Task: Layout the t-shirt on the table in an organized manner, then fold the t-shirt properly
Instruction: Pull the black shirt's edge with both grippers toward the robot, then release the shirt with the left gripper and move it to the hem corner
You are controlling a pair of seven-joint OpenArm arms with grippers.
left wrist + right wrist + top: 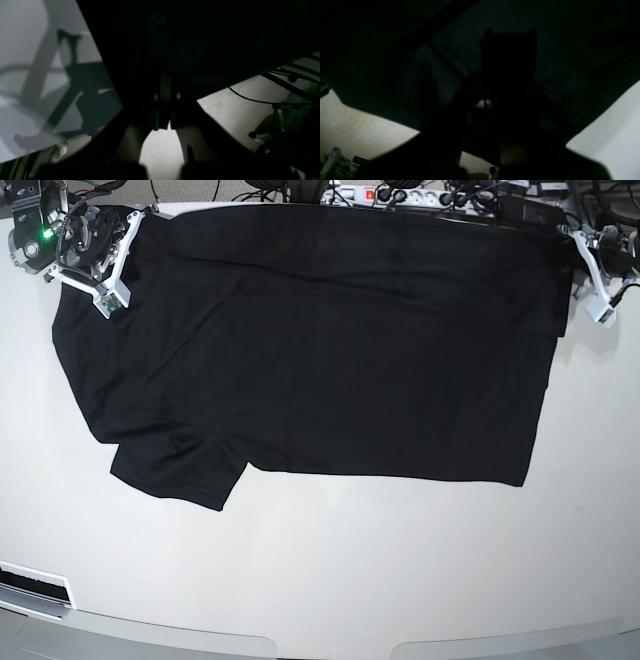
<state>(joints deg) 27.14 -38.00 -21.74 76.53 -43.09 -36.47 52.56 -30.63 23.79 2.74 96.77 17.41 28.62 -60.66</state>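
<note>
- The t-shirt [320,350] lies spread across the far half of the table [330,580], one sleeve toward the near left.
- Right gripper [100,290] at the far-left corner is clamped tight on the shirt's edge.
- Left gripper [592,285] at the far-right corner is likewise closed on fabric.

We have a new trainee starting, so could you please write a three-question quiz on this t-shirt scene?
1. True or false: the t-shirt is bunched in a ball.
2. Both grippers hold the shirt's edge along which side of the table in the base view? A) top B) bottom
3. One word: are the left gripper and right gripper open or shut?

Key: 1 false, it lies spread out; 2 A; 3 shut.
</note>
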